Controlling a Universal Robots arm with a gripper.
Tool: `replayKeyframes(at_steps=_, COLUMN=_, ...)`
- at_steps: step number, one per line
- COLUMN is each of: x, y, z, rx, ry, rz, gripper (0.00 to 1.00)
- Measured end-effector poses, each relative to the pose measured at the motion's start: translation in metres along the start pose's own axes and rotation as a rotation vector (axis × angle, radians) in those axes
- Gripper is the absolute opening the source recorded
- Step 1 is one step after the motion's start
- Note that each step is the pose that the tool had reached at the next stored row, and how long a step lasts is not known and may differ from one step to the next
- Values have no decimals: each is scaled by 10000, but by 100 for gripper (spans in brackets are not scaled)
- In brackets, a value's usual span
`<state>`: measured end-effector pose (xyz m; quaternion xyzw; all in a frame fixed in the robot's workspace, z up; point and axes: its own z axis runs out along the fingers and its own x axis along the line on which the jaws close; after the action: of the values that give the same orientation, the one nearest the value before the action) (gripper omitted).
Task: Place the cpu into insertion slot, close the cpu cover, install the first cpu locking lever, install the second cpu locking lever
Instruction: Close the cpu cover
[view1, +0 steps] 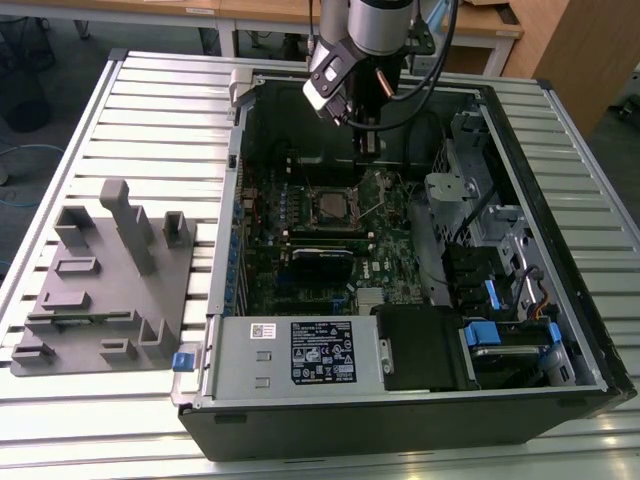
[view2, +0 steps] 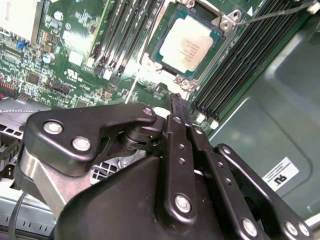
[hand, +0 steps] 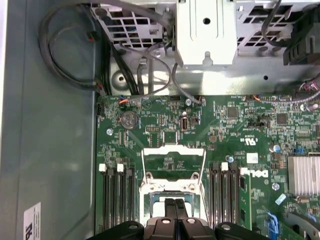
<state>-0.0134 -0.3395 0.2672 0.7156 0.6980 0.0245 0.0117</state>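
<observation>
The cpu (view2: 189, 44), a pale silver square, lies seated in the insertion slot (view2: 165, 30) on the green motherboard. In the first wrist view the cpu cover (hand: 173, 149), a thin silver frame with a large window, stands swung open off the insertion slot (hand: 172, 192). My gripper (view2: 178, 100) is shut, its two black fingers pressed together with nothing between them, and it hovers beside the socket's edge. Its tips (hand: 175, 204) sit just over the socket. In the exterior view the gripper (view1: 365, 140) hangs above the board, behind the insertion slot (view1: 330, 205). A thin wire lever (view2: 270, 15) sticks out free.
The open computer case (view1: 560, 150) lies on a slatted metal table (view1: 150, 100). The power supply box (view1: 300, 350) sits at the front, with drive bays and cables (view1: 500, 280) on the exterior view's right. Memory slots (hand: 117, 192) flank the socket. A grey fixture plate (view1: 100, 290) lies outside the case.
</observation>
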Motion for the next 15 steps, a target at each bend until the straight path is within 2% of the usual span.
replayKeyframes(at_steps=7, x=2, y=111, z=8, rx=0, ry=-2, rz=2, gripper=10)
replayKeyframes(at_steps=15, x=3, y=136, z=11, rx=0, ry=-2, rz=7, gripper=10)
